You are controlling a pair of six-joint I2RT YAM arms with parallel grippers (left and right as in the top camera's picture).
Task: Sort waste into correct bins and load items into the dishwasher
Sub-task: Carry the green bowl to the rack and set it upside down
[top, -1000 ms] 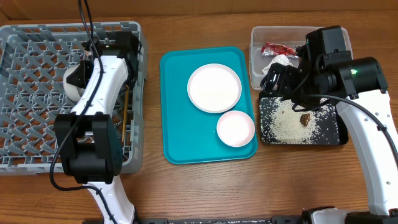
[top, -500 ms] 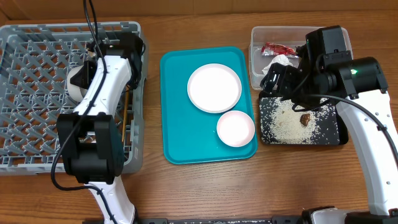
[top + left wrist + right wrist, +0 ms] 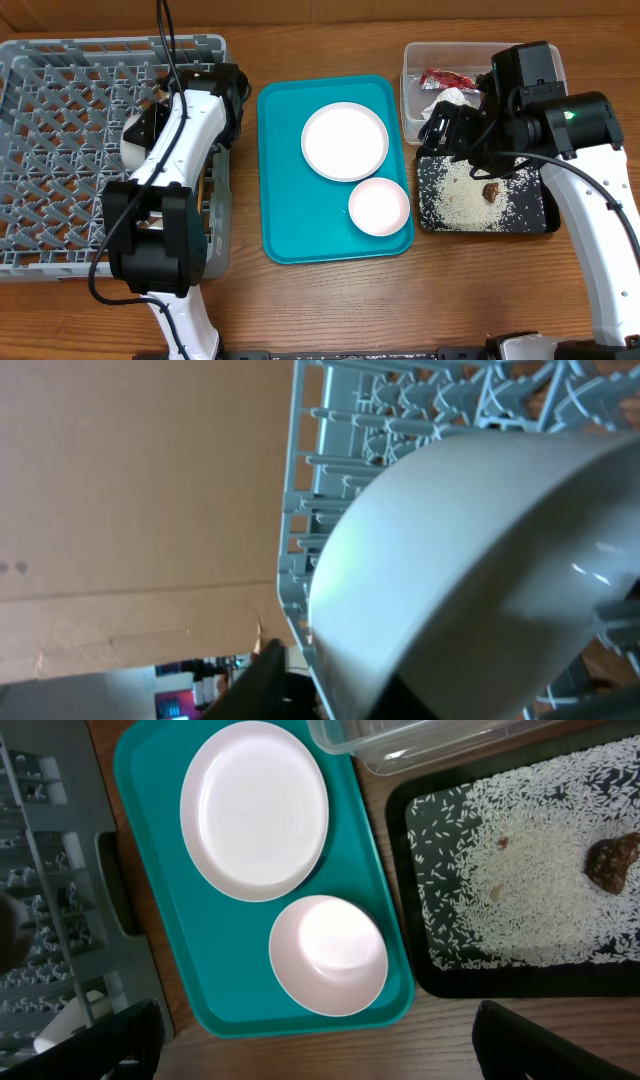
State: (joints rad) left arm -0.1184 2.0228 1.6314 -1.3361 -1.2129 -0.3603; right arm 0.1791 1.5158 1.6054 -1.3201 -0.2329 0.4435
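L gripper (image 3: 143, 128) is hovering high over the grey dish rack (image 3: 60, 150), toward its R side, right by a small white cup (image 3: 130, 155). Its jaws are hiding under the arm & behind the cup, so can't tell if they're gripping or loose. In the L wrist view the white cup (image 3: 470, 560) is filling most of the frame, very close to the cam, w/ the dish rack (image 3: 340, 420) lattice showing behind it. L arm (image 3: 175, 160) is standing at the near edge of the table (image 3: 300, 300), forearm leaning up & away along the rack's R wall, wrist bending back toward the rack's interior.

R gripper (image 3: 315, 1020) is hovering w/ fingers spread wide & nothing btwn them. In the overhead view it's hanging above the spot where the clear tub (image 3: 410, 60) is meeting the black tray (image 3: 540, 215). R arm (image 3: 600, 220) is arching over from the near R corner, wrist pointing L toward table ctr.

Below the R wrist cam, a white plate (image 3: 254, 810) & white bowl (image 3: 328, 955) are sitting just beside each other on the teal tray (image 3: 200, 950), bowl nearer. Teal tray is lying btwn rack & bins. Rice grains (image 3: 520, 870) are lying scattered across the black tray, a brown lump (image 3: 612, 860) among them at the R. Red wrapper (image 3: 447, 79) & paper wad (image 3: 450, 100) are lying inside the clear tub.
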